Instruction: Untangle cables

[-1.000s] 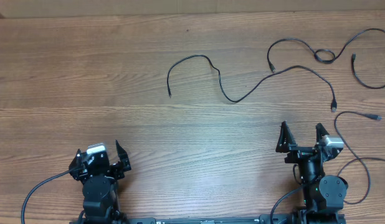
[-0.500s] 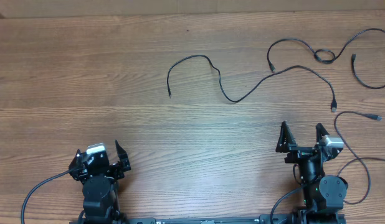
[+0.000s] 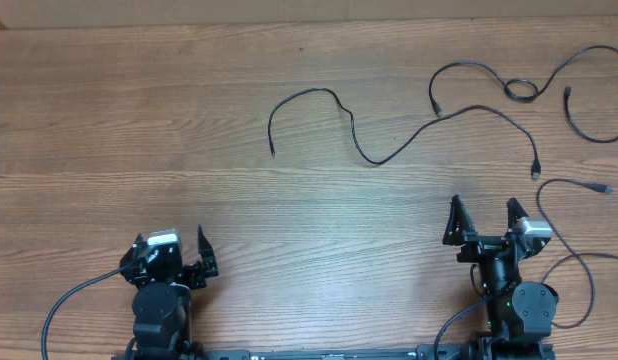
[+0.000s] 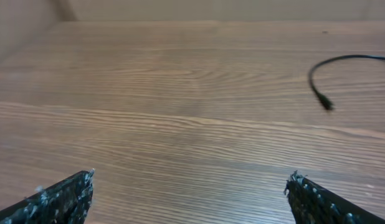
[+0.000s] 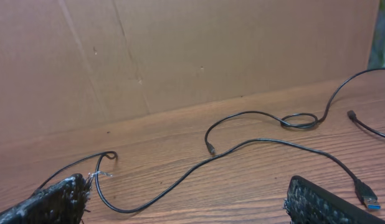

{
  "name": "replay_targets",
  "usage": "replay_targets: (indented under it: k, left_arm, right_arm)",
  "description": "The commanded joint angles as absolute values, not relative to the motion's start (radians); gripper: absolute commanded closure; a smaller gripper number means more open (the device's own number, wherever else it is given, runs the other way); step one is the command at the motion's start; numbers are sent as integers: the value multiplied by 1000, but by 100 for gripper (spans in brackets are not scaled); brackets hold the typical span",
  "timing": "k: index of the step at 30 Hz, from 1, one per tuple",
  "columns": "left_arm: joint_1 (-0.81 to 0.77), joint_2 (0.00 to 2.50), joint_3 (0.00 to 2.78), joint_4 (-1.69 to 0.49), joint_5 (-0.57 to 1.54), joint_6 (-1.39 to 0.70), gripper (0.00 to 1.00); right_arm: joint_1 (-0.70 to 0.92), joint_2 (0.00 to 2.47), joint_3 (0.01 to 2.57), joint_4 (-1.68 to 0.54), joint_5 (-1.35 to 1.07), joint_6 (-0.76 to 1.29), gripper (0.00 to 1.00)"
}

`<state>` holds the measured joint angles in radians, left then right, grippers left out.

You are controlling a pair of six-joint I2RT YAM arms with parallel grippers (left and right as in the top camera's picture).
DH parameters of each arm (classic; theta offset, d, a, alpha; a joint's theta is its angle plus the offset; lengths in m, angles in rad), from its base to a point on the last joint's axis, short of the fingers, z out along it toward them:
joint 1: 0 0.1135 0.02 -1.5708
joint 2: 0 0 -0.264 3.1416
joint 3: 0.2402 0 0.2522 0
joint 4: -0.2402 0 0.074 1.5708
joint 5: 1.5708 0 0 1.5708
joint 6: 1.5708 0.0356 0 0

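view from above and from both wrists. the left end effector [image 3: 169,256] sits at the near left edge of the worktop [image 3: 139,120], jaws spread wide, nothing between them and touching no cord. my left wrist view shows its two fingers [image 4: 58,200] as dark, rough-textured pads at the lower corners, with bare wood between. the right end effector [image 3: 482,212] sits at the near right, jaws equally wide and empty, tips pointing towards the far side.

the cables [image 3: 429,122] lie mostly towards the far right of the worktop, well apart from the left end effector. they are thin, black, round cords.
- the long cable [image 3: 374,163] runs in a wavy line from a small plug near centre to a flat metal plug with a blue insert [image 5: 367,202].
- the looped cable [image 3: 519,90] curls into one small ring. its free plug lies just beside the long cable; i cannot tell whether they touch.
- a short cable [image 3: 589,137] curves at the right edge.
- a fourth cable [image 3: 542,205] bends beside the right arm.

the worktop is brown wood-grain laminate, matte. a plain cardboard wall [image 5: 180,50] stands behind it.
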<state>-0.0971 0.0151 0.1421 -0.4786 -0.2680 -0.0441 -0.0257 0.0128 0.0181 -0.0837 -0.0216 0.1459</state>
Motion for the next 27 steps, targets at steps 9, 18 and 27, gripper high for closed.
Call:
replay_targets:
  k: [9,18,27]
  left_arm:
    - [-90,3,134,-475,-164,-26,0]
    - [-90,3,134,-475,-164,-26,0]
    - [-90,3,134,-475,-148,-30,0]
  right_arm:
    - [-30,3,8,-80,-25,152,0]
    - [-30,3,8,-80,-25,152,0]
    - [-30,3,8,-80,-25,152,0]
